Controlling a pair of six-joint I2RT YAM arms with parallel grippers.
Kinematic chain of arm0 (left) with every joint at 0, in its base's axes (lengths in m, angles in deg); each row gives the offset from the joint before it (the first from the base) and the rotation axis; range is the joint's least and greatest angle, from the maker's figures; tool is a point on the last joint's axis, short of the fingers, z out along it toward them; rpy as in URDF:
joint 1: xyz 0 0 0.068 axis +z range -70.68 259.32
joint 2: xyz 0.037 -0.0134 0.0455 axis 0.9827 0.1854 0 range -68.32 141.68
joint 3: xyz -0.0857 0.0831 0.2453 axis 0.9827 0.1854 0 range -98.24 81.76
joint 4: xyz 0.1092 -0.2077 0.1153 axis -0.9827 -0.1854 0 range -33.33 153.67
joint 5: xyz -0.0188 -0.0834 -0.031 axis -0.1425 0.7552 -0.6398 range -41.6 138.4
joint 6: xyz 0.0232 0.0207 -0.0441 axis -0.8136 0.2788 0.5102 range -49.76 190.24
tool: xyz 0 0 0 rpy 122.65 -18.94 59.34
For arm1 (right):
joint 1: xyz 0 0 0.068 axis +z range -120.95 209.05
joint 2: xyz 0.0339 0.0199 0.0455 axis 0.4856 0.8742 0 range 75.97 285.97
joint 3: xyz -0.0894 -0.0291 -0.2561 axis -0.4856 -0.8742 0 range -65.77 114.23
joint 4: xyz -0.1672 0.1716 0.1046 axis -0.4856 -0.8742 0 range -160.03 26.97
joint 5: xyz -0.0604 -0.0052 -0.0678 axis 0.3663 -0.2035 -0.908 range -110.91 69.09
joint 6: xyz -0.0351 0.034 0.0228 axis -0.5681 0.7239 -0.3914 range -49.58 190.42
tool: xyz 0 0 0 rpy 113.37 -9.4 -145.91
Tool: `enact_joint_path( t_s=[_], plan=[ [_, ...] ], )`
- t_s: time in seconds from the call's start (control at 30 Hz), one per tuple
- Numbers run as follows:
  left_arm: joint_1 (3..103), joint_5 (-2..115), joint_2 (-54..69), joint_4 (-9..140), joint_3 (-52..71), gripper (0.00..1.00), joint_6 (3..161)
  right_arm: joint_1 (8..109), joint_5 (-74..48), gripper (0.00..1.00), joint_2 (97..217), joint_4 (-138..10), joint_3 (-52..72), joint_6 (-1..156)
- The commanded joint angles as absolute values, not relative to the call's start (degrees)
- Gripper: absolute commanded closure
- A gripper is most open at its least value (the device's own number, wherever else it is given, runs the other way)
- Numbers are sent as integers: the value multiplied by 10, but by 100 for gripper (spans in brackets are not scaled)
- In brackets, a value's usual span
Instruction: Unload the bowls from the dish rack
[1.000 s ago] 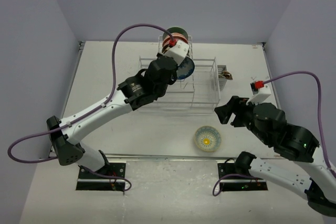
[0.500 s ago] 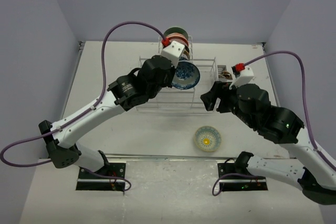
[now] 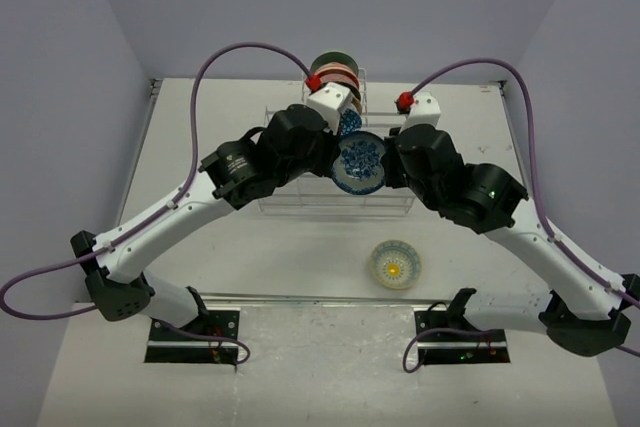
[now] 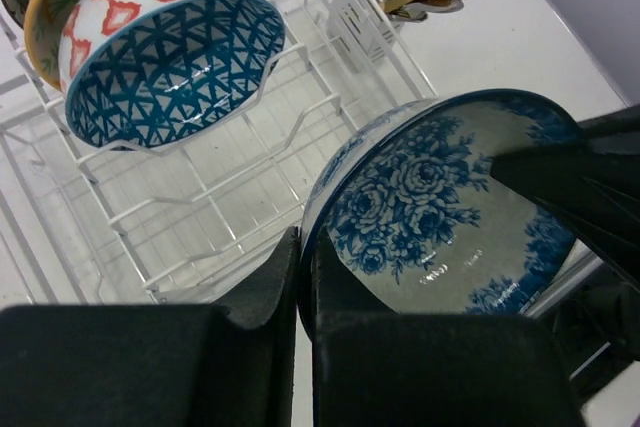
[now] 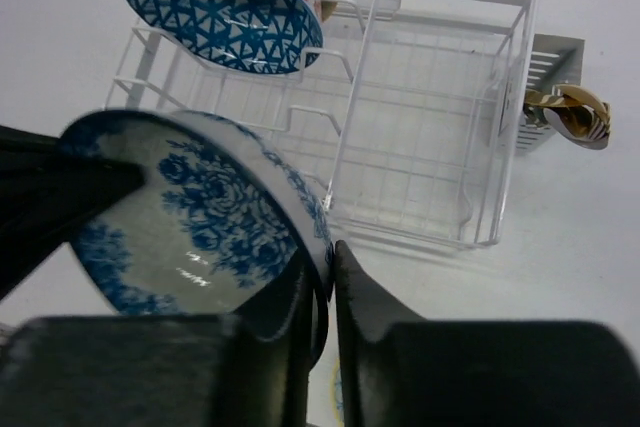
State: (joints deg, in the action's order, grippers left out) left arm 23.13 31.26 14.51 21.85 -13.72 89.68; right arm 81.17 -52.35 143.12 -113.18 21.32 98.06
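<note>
Blue floral bowl (image 3: 358,162): held up over the dish rack (image 3: 330,203), between the two arms. Left gripper (image 4: 300,277) is clamped on one side of its rim, right gripper (image 5: 322,287) on the opposite side. From overhead the wrists hide both grips.
Blue lattice bowl (image 4: 170,67): stands in a rack slot and largely covers the bowls behind it.
Yellow-centred bowl (image 3: 395,264): on the table, well apart from the rack.

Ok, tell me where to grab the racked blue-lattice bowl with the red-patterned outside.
Upper rim of the blue-lattice bowl, probably from above, one finger inside: it stands on edge in the white wire rack, open face toward the near side, rim exposed.
</note>
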Motion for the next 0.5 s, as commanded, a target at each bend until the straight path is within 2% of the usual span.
enact_joint_path(
  t_s=[0.0,0.1,0.13,0.17,0.23,0.27,0.3,0.4,0.47],
  plan=[
    [231,338,123,255,-152,100,919,813,-536,98,1413,-1114,212,979],
    [231,343,121,263,-150,100,919,813,-534,100,1407,-1114,207,979],
    [231,344,118,268,-150,87,916,812,-531,100,1406,-1115,205,979],
    [231,345,116,269,-150,69,913,812,-532,100,1402,-1115,199,979],
    [231,336,105,268,-156,47,905,806,-529,100,1397,-1120,190,986],
    [231,325,102,261,-162,3,902,801,-517,100,1392,-1125,175,990],
    [231,298,96,254,-176,0,899,792,-510,100,1376,-1129,166,995],
    [231,234,60,234,-184,0,896,760,-454,100,1329,-1160,120,1020],
    [231,199,17,233,-169,0,895,737,-374,100,1303,-1177,74,1026]
  ],
)
